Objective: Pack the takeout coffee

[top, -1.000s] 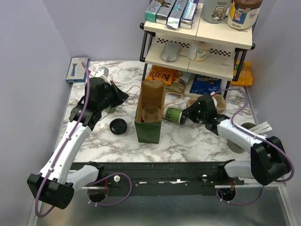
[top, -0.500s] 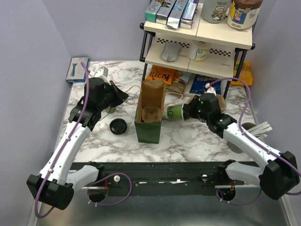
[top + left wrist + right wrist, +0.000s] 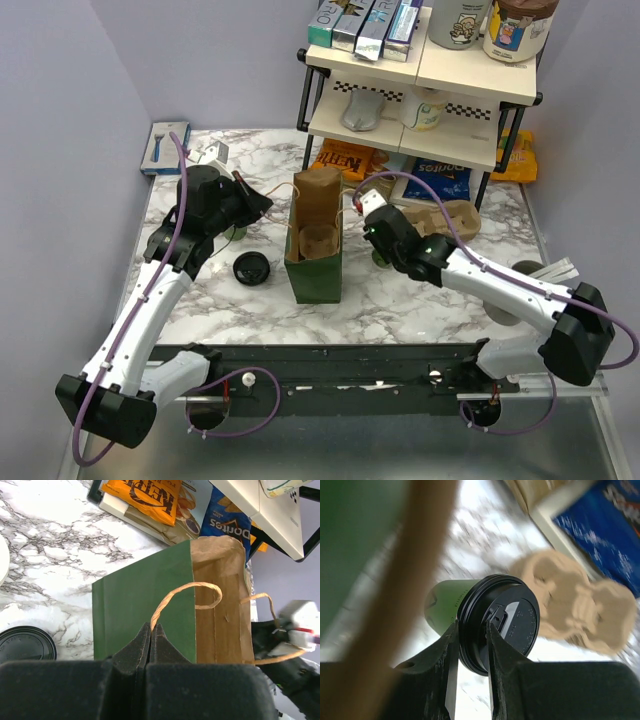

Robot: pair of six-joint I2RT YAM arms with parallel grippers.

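The top camera sits above and behind me, looking down over the whole table [image 3: 380, 300] to the shelf [image 3: 440, 75]. My left wrist camera faces the bag [image 3: 145, 605] from close by; my right one sits closer still on the cup [image 3: 475, 600]. Top and left share the bag.
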